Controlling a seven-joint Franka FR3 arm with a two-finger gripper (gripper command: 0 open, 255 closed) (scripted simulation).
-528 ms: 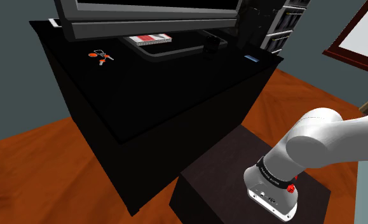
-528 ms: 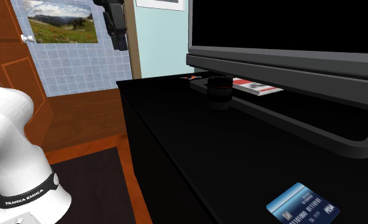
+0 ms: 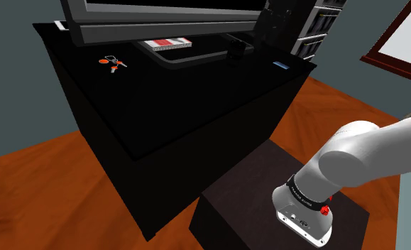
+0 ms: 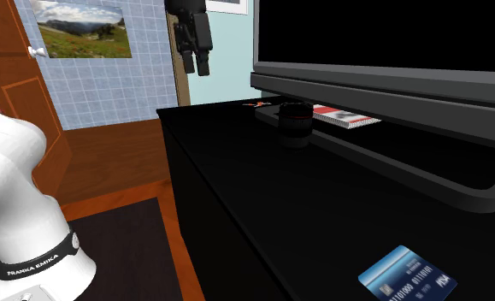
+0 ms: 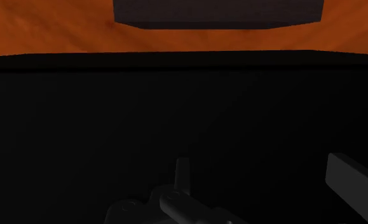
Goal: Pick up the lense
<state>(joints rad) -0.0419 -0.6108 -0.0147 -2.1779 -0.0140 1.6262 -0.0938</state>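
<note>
The gripper (image 4: pixel 196 67) has swung nearer the lens (image 4: pixel 296 121) — fingers apart, holding nothing — approach under way, descent still ahead.

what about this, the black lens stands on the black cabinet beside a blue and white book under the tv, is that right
Not quite: the book is red and white, not blue and white, as the second exterior view shows. The rest holds: the black lens stands on the black cabinet beside it, under the tv.
</note>
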